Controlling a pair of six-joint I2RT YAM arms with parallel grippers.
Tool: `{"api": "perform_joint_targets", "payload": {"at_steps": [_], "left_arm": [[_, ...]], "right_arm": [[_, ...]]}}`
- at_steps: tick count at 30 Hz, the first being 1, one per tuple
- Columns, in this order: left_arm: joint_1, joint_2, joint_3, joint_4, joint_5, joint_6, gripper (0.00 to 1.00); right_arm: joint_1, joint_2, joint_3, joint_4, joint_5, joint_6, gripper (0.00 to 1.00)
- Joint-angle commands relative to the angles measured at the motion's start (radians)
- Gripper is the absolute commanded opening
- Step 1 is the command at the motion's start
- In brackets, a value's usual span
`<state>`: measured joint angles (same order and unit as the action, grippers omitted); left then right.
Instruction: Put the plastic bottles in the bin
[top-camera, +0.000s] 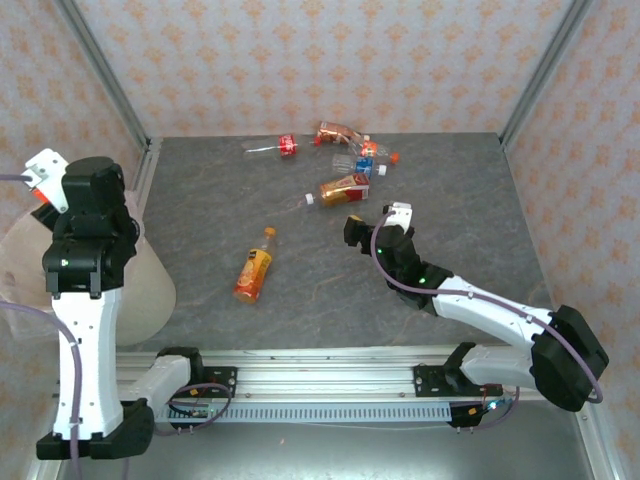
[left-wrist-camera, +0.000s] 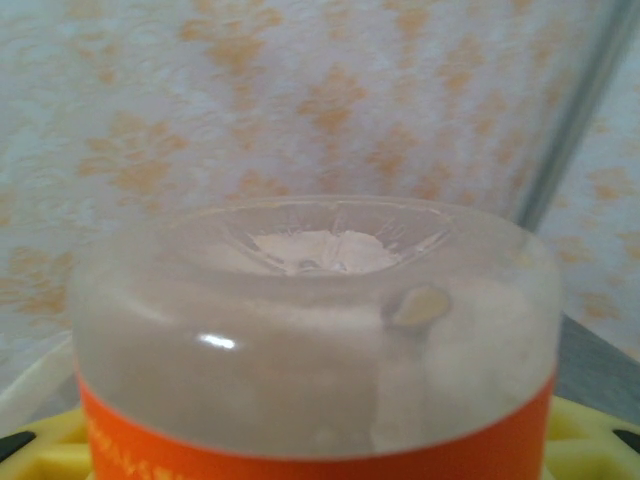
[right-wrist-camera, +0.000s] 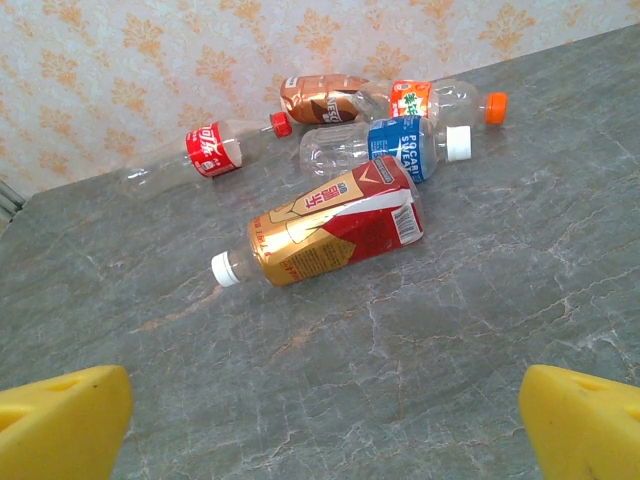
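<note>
My left gripper (left-wrist-camera: 320, 445) is raised at the far left, shut on a clear bottle with an orange label (left-wrist-camera: 310, 340); it hangs above the pale beige bin (top-camera: 150, 290). My right gripper (top-camera: 378, 222) stands open low over the table, its yellow fingertips (right-wrist-camera: 60, 420) wide apart with nothing between them. Just beyond it lies a gold-and-red bottle (right-wrist-camera: 330, 230). Farther back lie a blue-labelled bottle (right-wrist-camera: 400, 148), an orange-capped one (right-wrist-camera: 440, 100), a brown one (right-wrist-camera: 320, 97) and a red-labelled one (right-wrist-camera: 205, 150). An orange bottle (top-camera: 254, 270) lies alone mid-table.
The grey stone-patterned tabletop (top-camera: 470, 230) is walled by patterned panels and metal posts (top-camera: 540, 70). A metal rail (top-camera: 330, 385) runs along the near edge between the arm bases.
</note>
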<state>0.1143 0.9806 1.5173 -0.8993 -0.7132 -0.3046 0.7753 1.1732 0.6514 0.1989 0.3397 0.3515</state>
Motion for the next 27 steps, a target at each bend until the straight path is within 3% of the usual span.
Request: {"api": "perform_joint_targets", "payload": {"at_steps": [1,7,15,17,19,21,24,27], "left_arm": [[0.13,-0.007,-0.036,0.025,0.072,-0.007,0.44],[0.361,0.044,-0.048,-0.062,0.389,0.003,0.47],[0.545,0.026,-0.118,-0.111,0.479,-0.065,0.48],[0.559,0.038,-0.117,-0.127,0.45,-0.075,0.55],[0.561,0.07,-0.09,-0.174,0.369,-0.09,0.7],[0.561,0.089,-0.072,-0.199,0.329,-0.098,0.75],[0.561,0.083,-0.078,-0.199,0.348,-0.122,0.89],[0.561,0.064,-0.089,-0.19,0.369,-0.138,0.97]], "right_arm": [[-0.001,-0.007,0.021,0.002,0.004,-0.011,0.99],[-0.001,0.0,0.023,0.007,0.004,-0.016,0.99],[-0.002,0.041,0.054,0.01,-0.014,-0.037,0.99],[-0.002,0.052,0.067,0.005,-0.023,-0.044,0.99],[-0.002,0.057,0.078,0.001,-0.029,-0.05,0.99],[-0.002,0.06,0.079,0.0,-0.029,-0.05,0.99],[-0.002,0.065,0.079,0.001,-0.031,-0.053,0.99],[-0.002,0.066,0.079,-0.006,-0.028,-0.045,0.99]]}}
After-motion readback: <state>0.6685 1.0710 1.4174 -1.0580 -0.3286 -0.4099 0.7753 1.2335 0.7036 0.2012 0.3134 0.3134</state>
